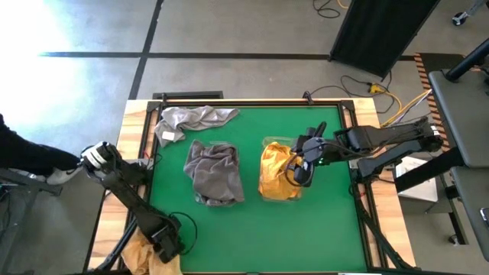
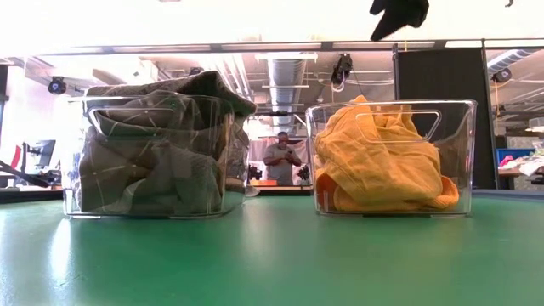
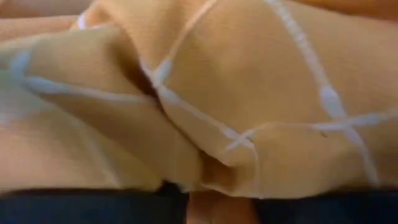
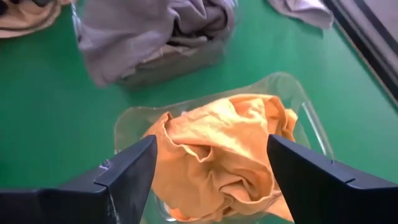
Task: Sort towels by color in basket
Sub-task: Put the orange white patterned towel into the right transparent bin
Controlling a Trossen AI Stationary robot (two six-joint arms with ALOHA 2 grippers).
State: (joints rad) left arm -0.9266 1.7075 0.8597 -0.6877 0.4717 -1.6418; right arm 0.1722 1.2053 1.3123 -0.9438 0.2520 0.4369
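Two clear baskets stand mid-table. The left basket (image 1: 191, 164) holds grey towels (image 2: 153, 149); the right basket (image 4: 292, 84) holds crumpled yellow towels (image 4: 217, 155). My right gripper (image 4: 211, 146) hangs open above the yellow basket, touching nothing. One loose grey towel (image 1: 191, 121) lies spread on the table at the far left. Another yellow towel (image 1: 141, 256) lies at the table's near left corner, partly over the edge. My left gripper (image 1: 166, 243) is down on it and shut on the cloth, which fills the left wrist view. My left gripper has a bunched bit of the yellow towel (image 3: 219, 205) between its two fingers. Cloth crowds the camera and hides the fingertips, so edge or fold, one layer or several, cannot be told. The towel lies slack at the table's near left corner.
The table's wooden frame (image 1: 137, 130) runs round the green top. Bare green surface (image 1: 252, 237) lies in front of the baskets. Cables (image 1: 382, 88) lie on the floor beyond the far right corner. A person (image 2: 282, 157) stands far off in the room behind.
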